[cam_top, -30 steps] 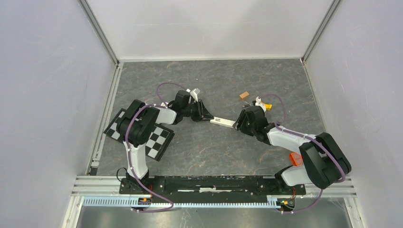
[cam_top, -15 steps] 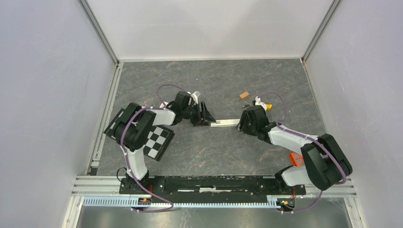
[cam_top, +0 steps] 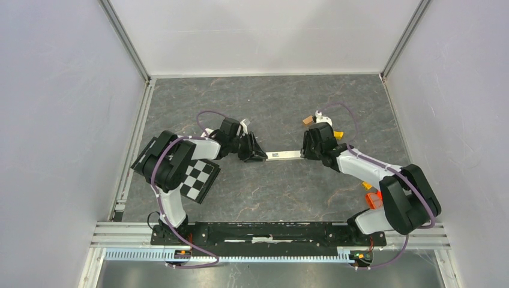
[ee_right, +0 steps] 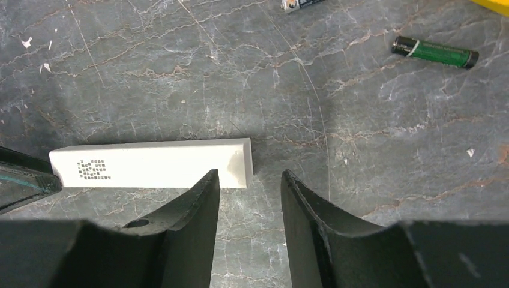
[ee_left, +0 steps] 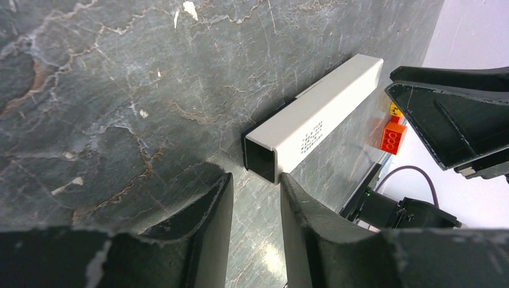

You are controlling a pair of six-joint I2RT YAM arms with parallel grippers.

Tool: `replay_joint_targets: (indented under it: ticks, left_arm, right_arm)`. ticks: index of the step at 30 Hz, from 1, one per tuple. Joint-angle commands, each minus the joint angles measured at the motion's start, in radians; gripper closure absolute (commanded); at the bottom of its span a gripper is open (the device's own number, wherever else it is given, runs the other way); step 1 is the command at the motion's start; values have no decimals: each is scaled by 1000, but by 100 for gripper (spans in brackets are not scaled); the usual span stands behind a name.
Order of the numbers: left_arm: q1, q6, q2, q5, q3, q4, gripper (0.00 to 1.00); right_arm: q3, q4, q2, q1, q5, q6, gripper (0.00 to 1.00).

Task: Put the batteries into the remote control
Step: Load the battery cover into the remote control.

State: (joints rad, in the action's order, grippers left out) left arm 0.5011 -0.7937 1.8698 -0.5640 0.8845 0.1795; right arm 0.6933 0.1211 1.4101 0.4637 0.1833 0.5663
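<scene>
Flanking white bar [cam_top: 283, 155] | left gripper [ee_left: 255, 180], right gripper [ee_right: 249, 177]: narrowly parted, empty, bar ends just ahead | battery [ee_right: 435, 52] well ahead-right of right gripper | remote control is the white bar | risk: shoved bar rolls battery away

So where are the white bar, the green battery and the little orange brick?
white bar [ee_right: 150, 163], right wrist view, middle of its top face.
green battery [ee_right: 435, 52], right wrist view, middle of its body.
orange brick [ee_left: 393, 136], left wrist view, middle of its visible face.
</scene>
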Motion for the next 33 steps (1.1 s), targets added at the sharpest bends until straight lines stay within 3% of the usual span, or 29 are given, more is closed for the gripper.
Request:
replay_joint_targets:
  ticks: [1, 17, 27, 33]
  left_arm:
    - [4, -13, 3, 34, -14, -61, 60]
    - [4, -6, 28, 38, 50, -85, 60]
    - [5, -36, 43, 0, 45, -40, 74]
    - [4, -55, 55, -23, 44, -7, 84]
  right_arm:
    - [55, -14, 37, -3, -13, -61, 54]
    - [72, -24, 111, -3, -78, -31, 76]
    - [42, -36, 131, -2, -181, 60, 81]
    - [-12, -85, 144, -1, -329, 160, 84]
